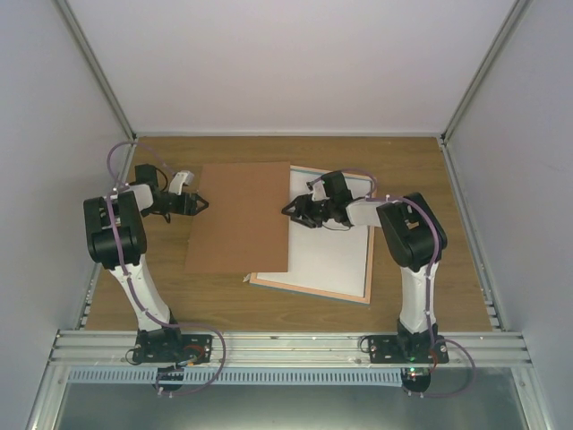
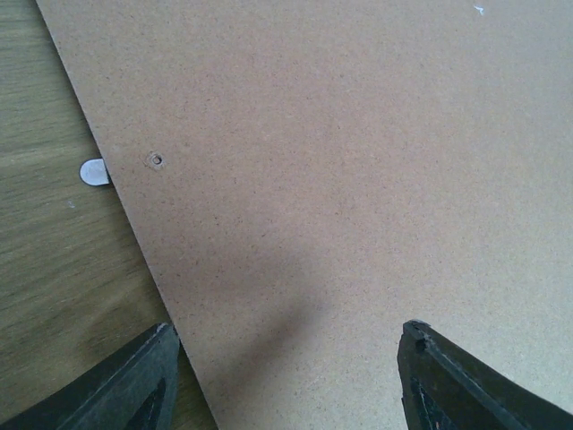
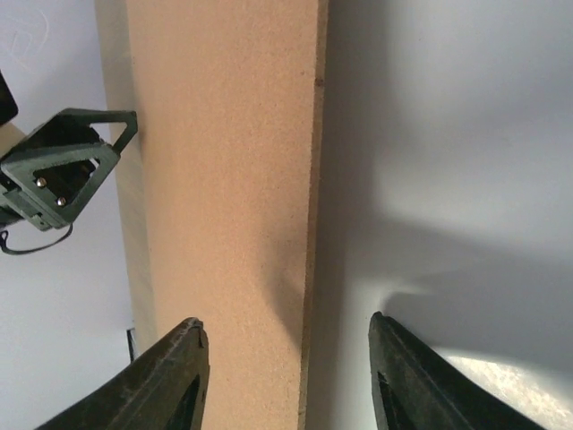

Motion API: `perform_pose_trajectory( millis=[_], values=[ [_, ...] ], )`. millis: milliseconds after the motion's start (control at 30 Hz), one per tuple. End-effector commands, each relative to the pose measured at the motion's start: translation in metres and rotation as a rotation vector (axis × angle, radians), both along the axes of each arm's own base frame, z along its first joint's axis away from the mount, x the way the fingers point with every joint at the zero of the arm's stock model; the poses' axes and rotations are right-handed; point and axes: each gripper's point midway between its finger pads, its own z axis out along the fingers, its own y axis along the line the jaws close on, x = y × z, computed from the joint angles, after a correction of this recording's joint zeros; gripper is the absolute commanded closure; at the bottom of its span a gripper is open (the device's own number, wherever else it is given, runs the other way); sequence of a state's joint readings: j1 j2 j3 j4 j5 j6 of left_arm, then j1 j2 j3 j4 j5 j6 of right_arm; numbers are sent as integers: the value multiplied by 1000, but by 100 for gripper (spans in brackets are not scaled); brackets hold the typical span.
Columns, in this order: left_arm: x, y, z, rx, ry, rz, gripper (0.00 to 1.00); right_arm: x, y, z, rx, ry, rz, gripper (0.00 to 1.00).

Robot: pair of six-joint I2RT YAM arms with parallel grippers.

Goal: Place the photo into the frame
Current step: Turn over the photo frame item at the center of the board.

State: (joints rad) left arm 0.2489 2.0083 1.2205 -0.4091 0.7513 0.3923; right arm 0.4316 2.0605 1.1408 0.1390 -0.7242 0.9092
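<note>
The frame (image 1: 311, 289) lies flat at centre right, light wood edge showing, with a pale sheet (image 1: 333, 251) inside it. The photo's balloon print shows in no view; the photo is hidden. A brown backing panel (image 1: 238, 218) lies left of centre, its right edge over the frame's left side. My left gripper (image 1: 199, 204) is open at the panel's left edge, its fingers either side of that edge (image 2: 288, 327). My right gripper (image 1: 292, 210) is open above the panel's right edge (image 3: 285, 319), one finger over the brown board (image 3: 224, 179), the other over the pale sheet (image 3: 448, 134).
A small metal tab (image 2: 93, 172) sticks out from under the panel's left edge onto the wooden table (image 2: 54, 233). The left gripper's fingers (image 3: 63, 170) show beyond the panel in the right wrist view. White walls enclose the table (image 1: 430, 179) on three sides.
</note>
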Motion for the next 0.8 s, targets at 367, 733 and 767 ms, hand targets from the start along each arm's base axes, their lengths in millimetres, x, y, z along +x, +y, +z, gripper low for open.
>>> perform_pose_trajectory(
  millis=[367,733,767],
  values=[
    [-22,-12,-18,-25,116,-6,33,15,37,56,137,-120,95,77],
    [-4,17,141,-120,-165,58,17,33,35,195,171,-503,141,100],
    [-3,22,162,-111,-206,67,14,35,33,216,168,-573,142,100]
  ],
)
